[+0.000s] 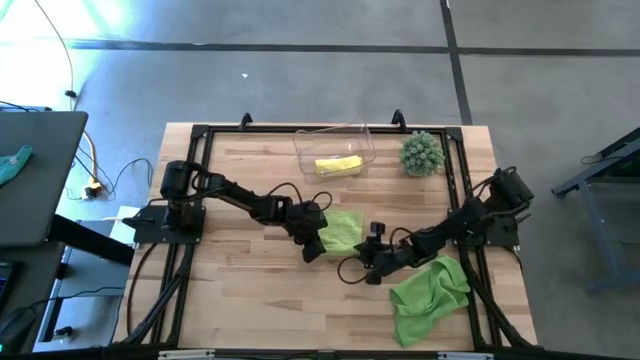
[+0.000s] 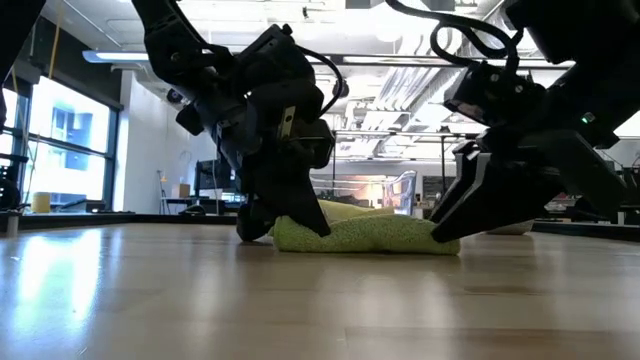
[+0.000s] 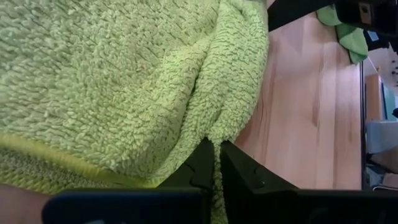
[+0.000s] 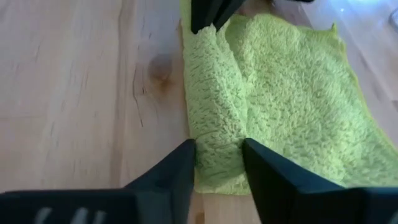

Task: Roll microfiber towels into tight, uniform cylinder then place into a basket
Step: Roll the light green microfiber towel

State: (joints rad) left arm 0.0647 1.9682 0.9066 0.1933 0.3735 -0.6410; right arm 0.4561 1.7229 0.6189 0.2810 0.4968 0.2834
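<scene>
A lime green towel (image 1: 347, 228) lies on the table's middle, its near edge rolled into a short roll (image 4: 214, 106). My left gripper (image 1: 316, 244) is shut on the roll's left end, and my right gripper (image 1: 362, 258) is closed around its right end (image 2: 440, 236). A second lime green towel (image 1: 430, 290) lies crumpled near the front right corner. The yellow towel (image 1: 338, 165) lies rolled in the clear basket (image 1: 300, 148) at the far edge. My left gripper pinches a thin edge of the towel (image 3: 217, 144) between its two shut fingers, slanting down from the table's left. The cloth rests on the table and bunches up ahead of the fingers. My right gripper has the roll's right end (image 4: 217, 163) between its two fingers (image 4: 184, 167), one on each side. The fingers slant down from the right and point along the roll. The roll rests on the table.
A spiky green ball plant (image 1: 422, 153) stands at the far right beside the basket. Bare wood lies near the front left of the table (image 1: 250, 300). A black frame (image 1: 200, 135) borders the table.
</scene>
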